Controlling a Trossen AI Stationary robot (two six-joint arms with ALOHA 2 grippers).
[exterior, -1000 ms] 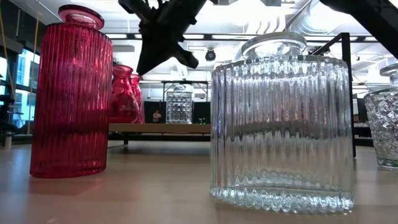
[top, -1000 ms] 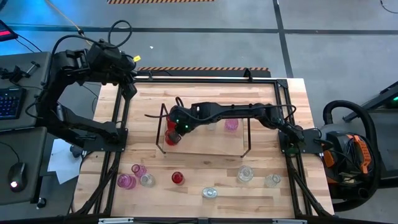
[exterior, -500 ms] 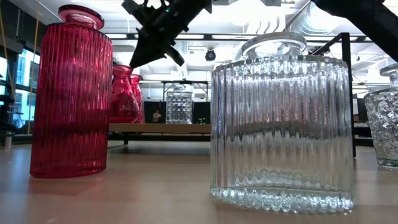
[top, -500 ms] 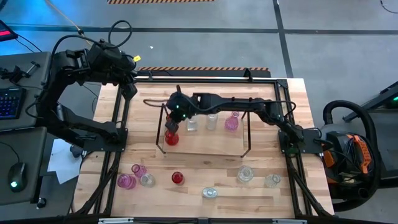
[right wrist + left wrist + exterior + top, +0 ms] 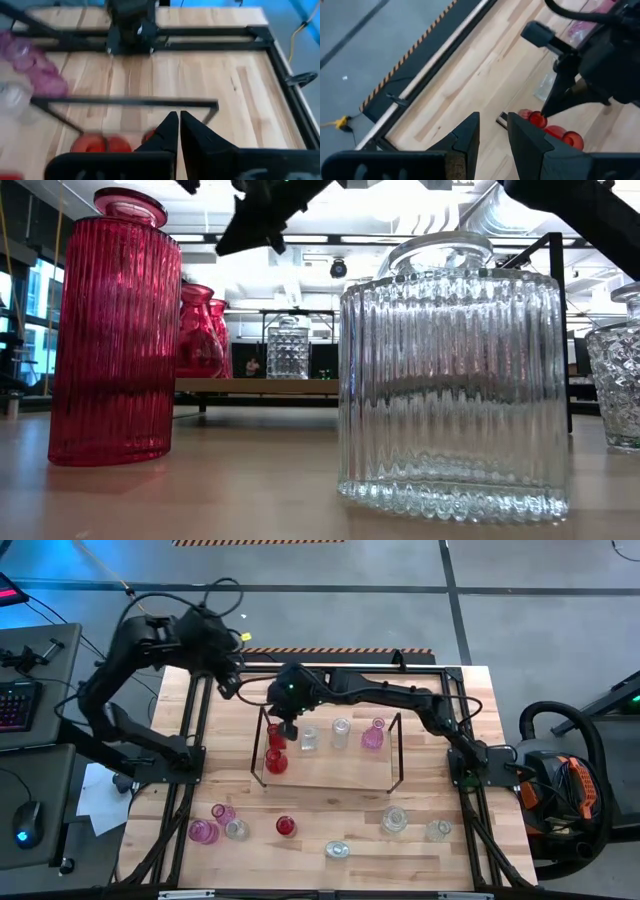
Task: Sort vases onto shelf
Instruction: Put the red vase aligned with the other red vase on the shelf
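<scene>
Left end effector (image 5: 232,687) swung in; low view hides it.

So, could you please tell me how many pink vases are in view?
3: one pink vase on the shelf toward its right end, and two close together on the table's front left, a smaller one and a larger one. The right arm could hide another.

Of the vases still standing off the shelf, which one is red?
The red vase at the table's front, alone right of the pink and clear cluster; the others are pink or clear.
</scene>
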